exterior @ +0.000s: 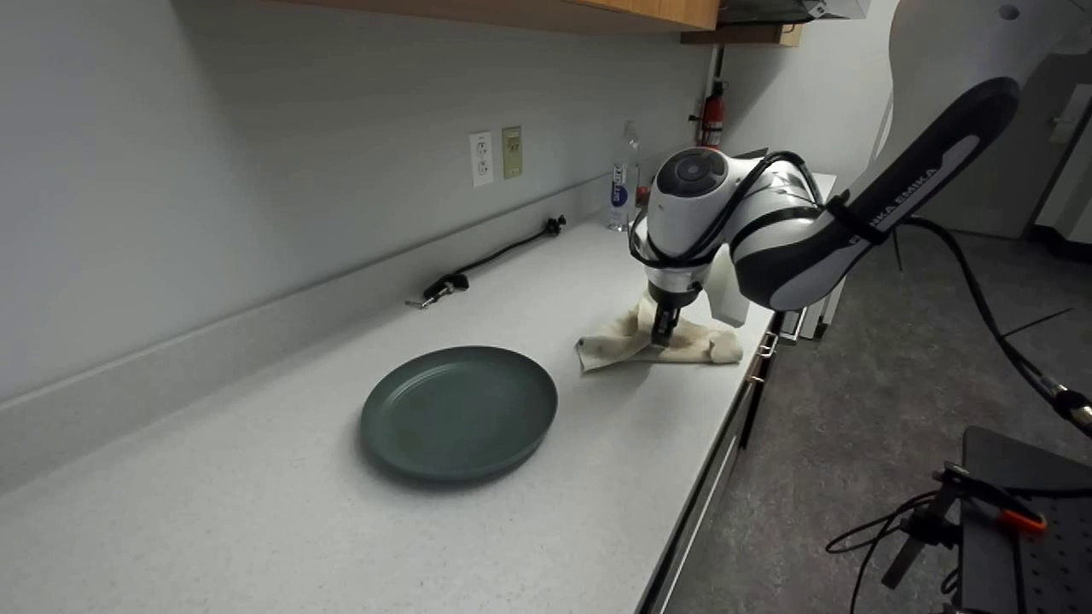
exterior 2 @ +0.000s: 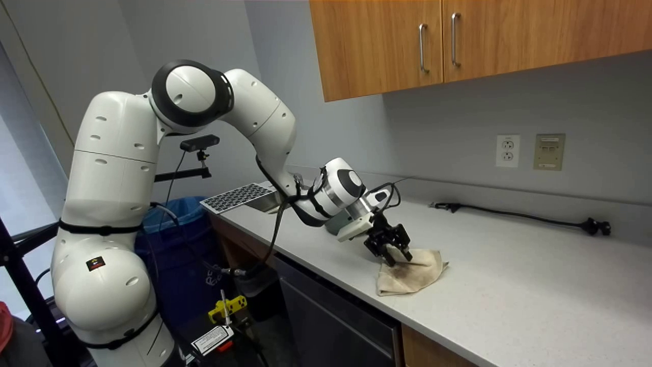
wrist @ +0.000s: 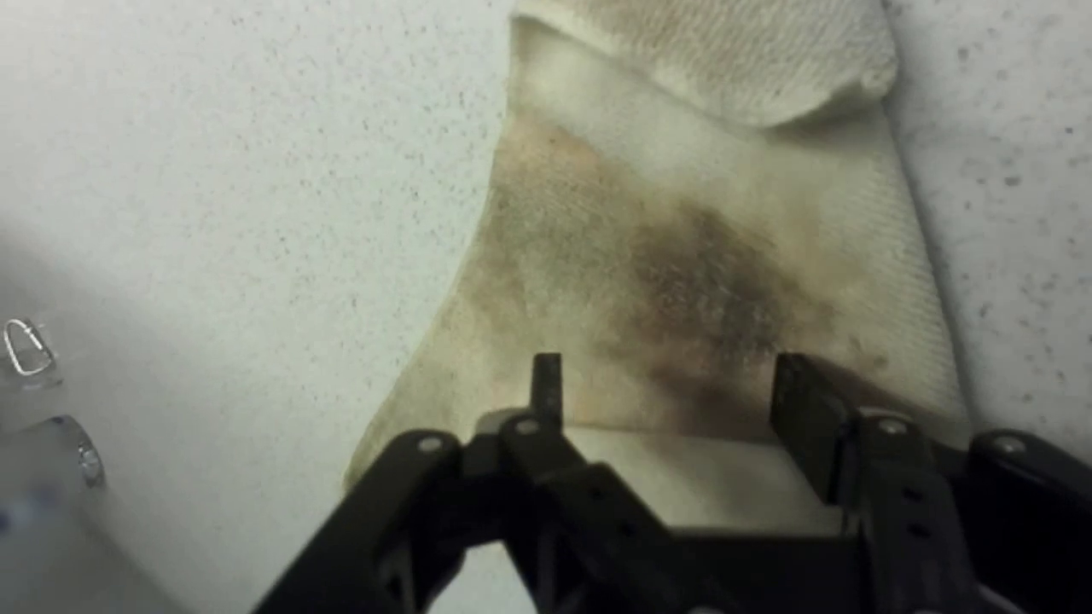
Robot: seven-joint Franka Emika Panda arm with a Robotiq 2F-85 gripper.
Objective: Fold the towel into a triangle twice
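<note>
2 folds wanted: end effector (wrist: 668,388) wide at the stained cream towel (wrist: 589,256), likely fold 1, needing an edge pinch!

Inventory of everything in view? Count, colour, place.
towel: 1, cream-beige, stained, on counter
plate: 1, dark green, on counter
counter: 1, pale, along wall
bottle: 1, clear, by wall
cord: 1, black, by wall
outlet: 1, white, on wall
wall plate: 1, beige, beside outlet
cabinet doors: 2+, wood-brown, above counter
fire extinguisher: 1, red, beyond bottle
perforated panel: 1, grey, counter end
large bin: 1, blue, beside counter
camera: 1, black, on mount
low clutter: count unclear, mixed colours, near large bin
clamp: 1, black and orange, at platform
robot arm: 1, white and black, over counter
end effector: 1, black, open, at towel
</note>
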